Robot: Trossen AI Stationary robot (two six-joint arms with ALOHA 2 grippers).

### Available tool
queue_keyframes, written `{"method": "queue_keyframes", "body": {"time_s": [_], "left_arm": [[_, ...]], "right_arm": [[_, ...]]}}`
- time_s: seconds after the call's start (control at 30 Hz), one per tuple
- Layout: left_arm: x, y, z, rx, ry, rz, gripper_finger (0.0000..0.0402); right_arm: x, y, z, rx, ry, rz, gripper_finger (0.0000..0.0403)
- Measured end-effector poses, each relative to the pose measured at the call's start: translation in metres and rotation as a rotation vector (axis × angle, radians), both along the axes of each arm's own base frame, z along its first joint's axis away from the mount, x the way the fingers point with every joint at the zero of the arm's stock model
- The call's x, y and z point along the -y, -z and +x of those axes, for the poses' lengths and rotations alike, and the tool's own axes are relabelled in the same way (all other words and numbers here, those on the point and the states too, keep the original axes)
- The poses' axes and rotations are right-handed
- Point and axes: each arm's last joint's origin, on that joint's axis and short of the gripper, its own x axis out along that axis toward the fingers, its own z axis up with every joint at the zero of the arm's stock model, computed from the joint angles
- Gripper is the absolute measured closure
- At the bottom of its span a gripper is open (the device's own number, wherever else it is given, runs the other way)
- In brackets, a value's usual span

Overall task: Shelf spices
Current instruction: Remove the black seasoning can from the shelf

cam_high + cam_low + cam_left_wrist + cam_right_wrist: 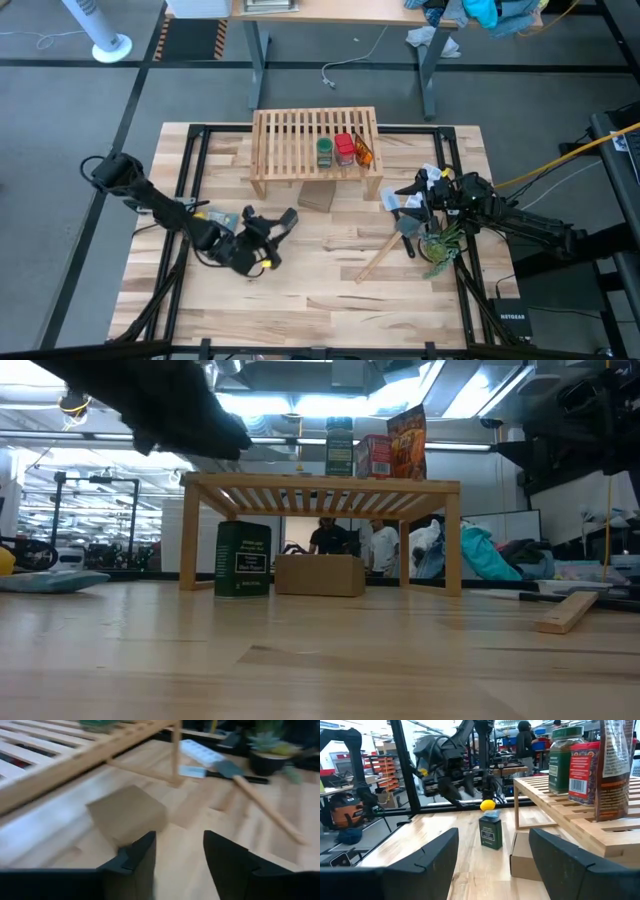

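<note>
The light-wood shelf (300, 140) stands at the table's far middle. On the right part of its slatted top, the green jar (325, 152), the red jar (344, 150) and the orange packet (364, 151) stand upright in a row. The dark box-like jar (243, 559) stands upright on the table in front of the shelf, left of a cardboard box. My left gripper (180, 862) is open and raised, above the dark jar (290, 215) and apart from it. My right gripper (492, 865) is open and waits level by the shelf's right end (410, 193).
A cardboard box (317, 197) sits under the shelf's front edge. Right of the shelf lie a white ice-cube tray (202, 752), a wooden-handled tool (385, 255) and a small plant (440, 242). There is bare tabletop near the front edge. People stand in the room behind (350, 540).
</note>
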Motion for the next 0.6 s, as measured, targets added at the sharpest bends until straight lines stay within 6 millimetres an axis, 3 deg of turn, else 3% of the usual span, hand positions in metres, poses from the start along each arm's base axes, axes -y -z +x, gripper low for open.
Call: {"method": "queue_keyframes", "body": {"time_s": [0.33, 0.6], "left_arm": [[0.018, 0.038, 0.003, -0.056, 0.004, -0.043, 0.0391], [0.015, 0.066, 0.014, -0.083, -0.049, -0.046, 0.0398]], "right_arm": [[0.0, 0.0, 0.0, 0.0, 0.002, 0.005, 0.0152], [0.0, 0.0, 0.0, 0.0, 0.002, 0.006, 0.0152]]}}
